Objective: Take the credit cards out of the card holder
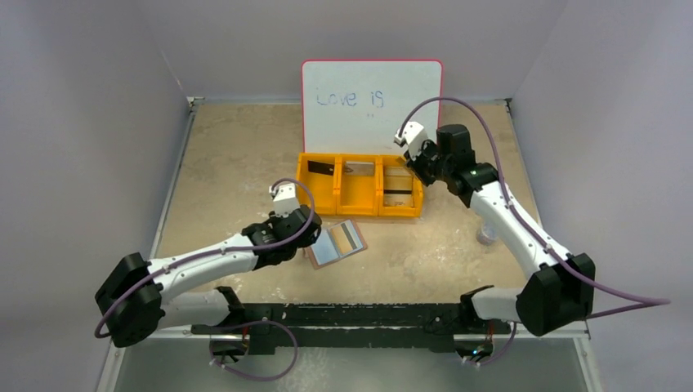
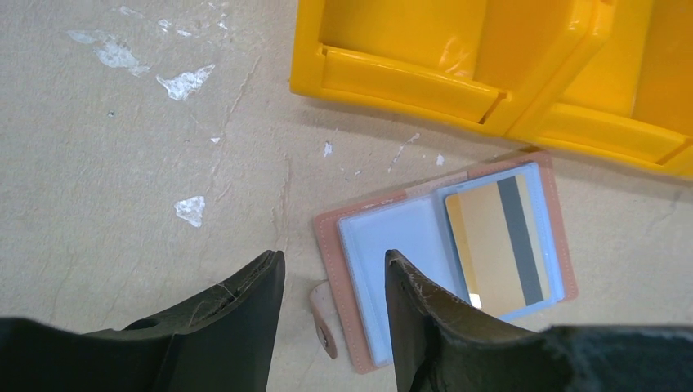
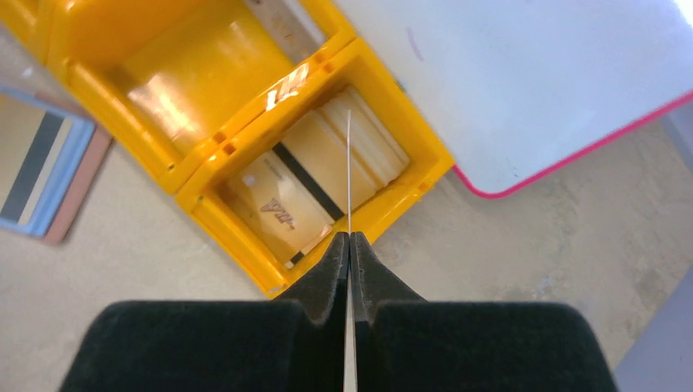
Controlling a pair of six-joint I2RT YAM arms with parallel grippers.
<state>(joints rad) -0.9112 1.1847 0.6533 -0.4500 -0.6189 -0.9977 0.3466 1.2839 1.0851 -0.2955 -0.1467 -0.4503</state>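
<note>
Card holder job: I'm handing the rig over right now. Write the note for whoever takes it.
Left gripper: jaws open and holding nothing, over the edge of the card holder, which lies open on the table in front of the tray.
Right gripper: jaws shut on a thin card, edge-on above the tray's right compartment.
Done: black card in the left compartment, beige striped card in the right.
Left to do: release the thin card, then pull the remaining card from the holder's pocket.

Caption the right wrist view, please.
Right hand pinches a thin card edge-on above the beige striped card in the tray.
</note>
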